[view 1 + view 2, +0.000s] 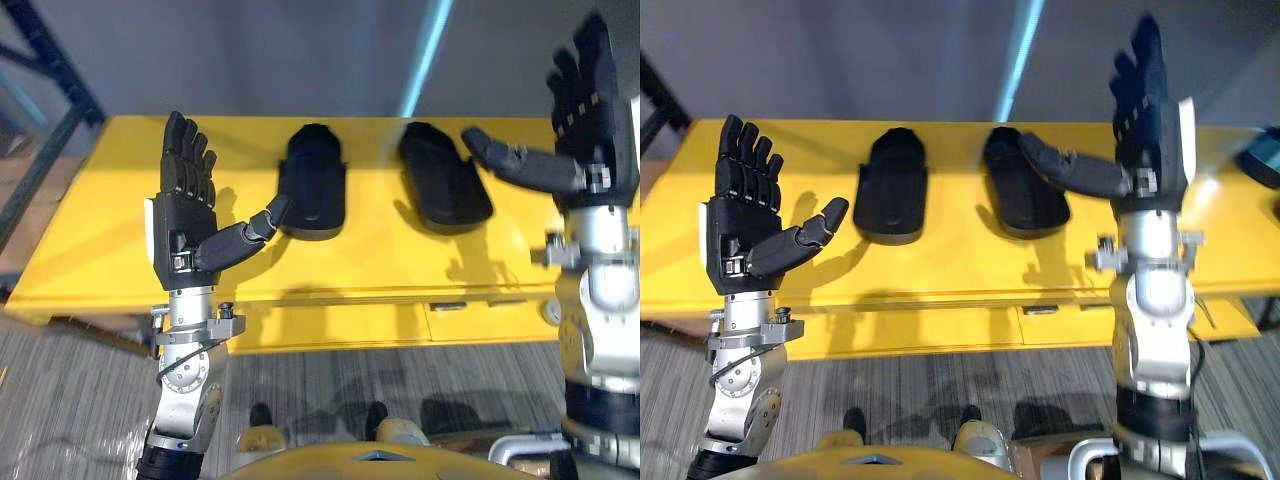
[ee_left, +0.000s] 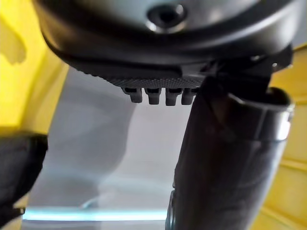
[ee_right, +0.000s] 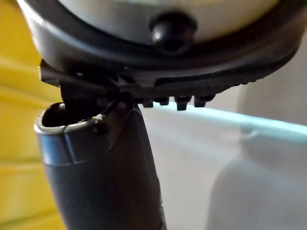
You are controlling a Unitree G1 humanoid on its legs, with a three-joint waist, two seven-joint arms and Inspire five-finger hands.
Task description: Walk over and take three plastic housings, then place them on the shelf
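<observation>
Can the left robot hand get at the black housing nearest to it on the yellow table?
Probably yes. The left robot hand is open and raised beside the housing, and nothing lies between them on the table.

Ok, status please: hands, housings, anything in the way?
Left hand open, right hand open, both empty, raised above yellow table. Left housing and right housing, black plastic, flat on it, untouched. Nothing blocks them.
</observation>
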